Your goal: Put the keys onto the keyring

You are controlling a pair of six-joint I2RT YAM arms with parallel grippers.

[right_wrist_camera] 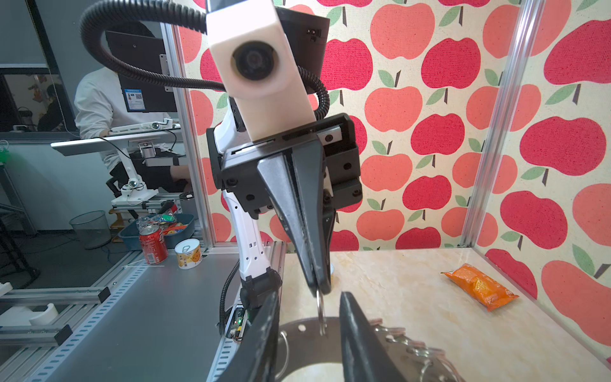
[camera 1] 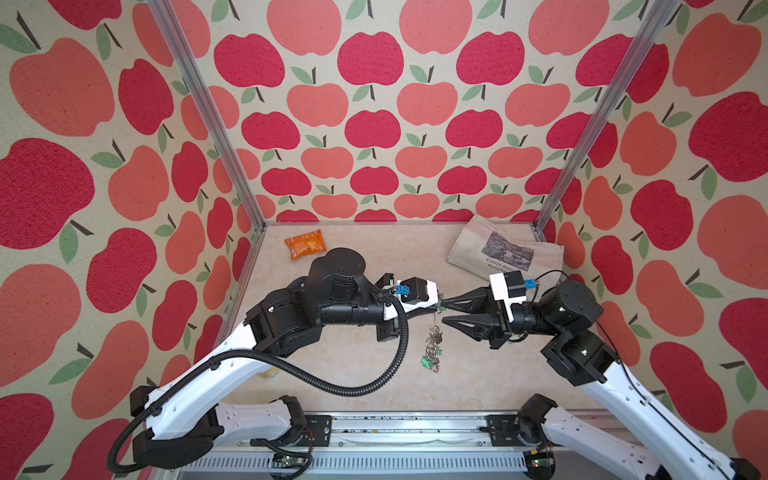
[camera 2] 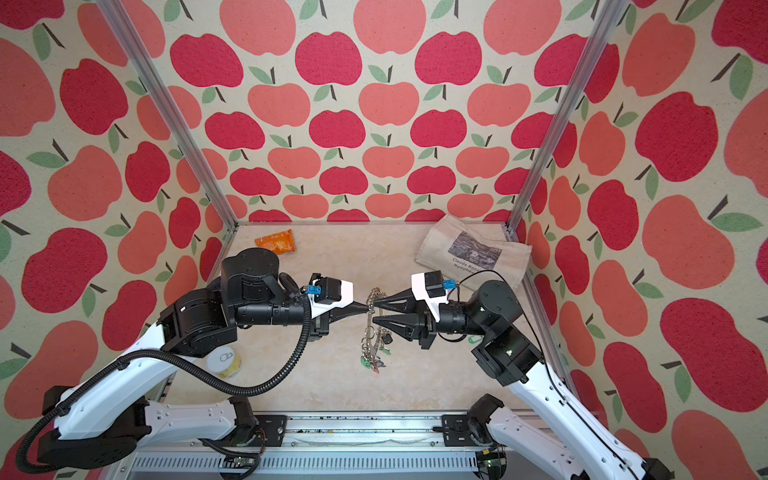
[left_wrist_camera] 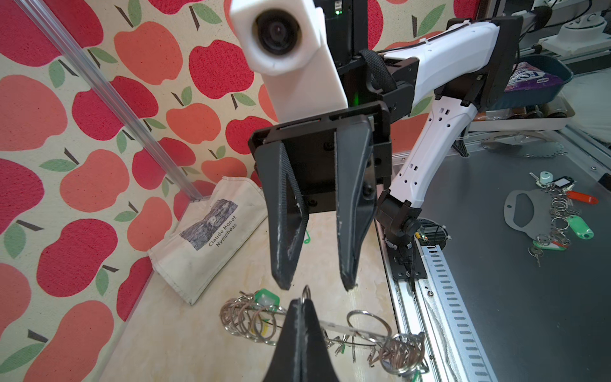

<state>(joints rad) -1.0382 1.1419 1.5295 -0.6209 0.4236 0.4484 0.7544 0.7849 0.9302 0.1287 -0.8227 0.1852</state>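
The keyring, a flat grey-brown disc rimmed with wire rings, hangs edge-down above the table in both top views. My left gripper is shut on one small wire ring at its top. Keys with green tags dangle from the lower rim. My right gripper faces the left one tip to tip and is open. Its fingers stand on either side of the pinched ring, not touching it. A green tag lies on the table under the right wrist.
An orange foil packet lies at the back left and a canvas bag at the back right. A yellow can stands under the left arm. Outside the cell, on a grey bench, lies another disc with tagged keys.
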